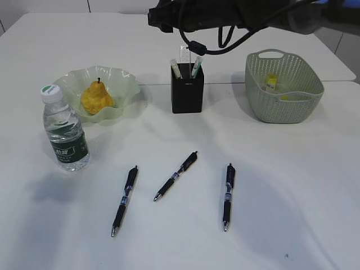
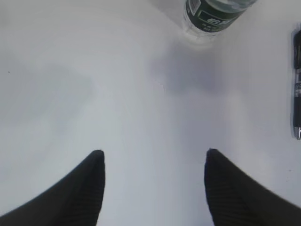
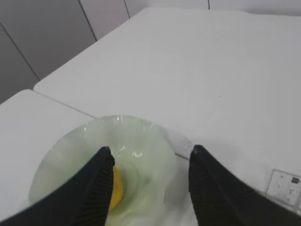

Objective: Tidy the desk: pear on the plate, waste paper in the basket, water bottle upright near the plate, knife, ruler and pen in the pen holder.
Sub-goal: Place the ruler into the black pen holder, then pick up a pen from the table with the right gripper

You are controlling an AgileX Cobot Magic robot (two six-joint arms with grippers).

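White desk (image 1: 185,236) fills our view; we can't read the bottle (image 1: 64,132)'s green label. Pear (image 1: 96,97) sits on the plate (image 1: 125,84). Three pens (image 1: 176,176) lie loose. Both grippers (image 2: 154,157) (image 3: 150,155) gape, empty.

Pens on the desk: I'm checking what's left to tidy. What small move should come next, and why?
Probably lower the open left gripper toward the nearest pen. Three pens lie loose, while the pear sits on the plate and the water bottle stands upright.

Pear (image 1: 97,97) on plate (image 1: 125,83); pen holder (image 1: 187,88) right; basket (image 1: 284,85) farther right.
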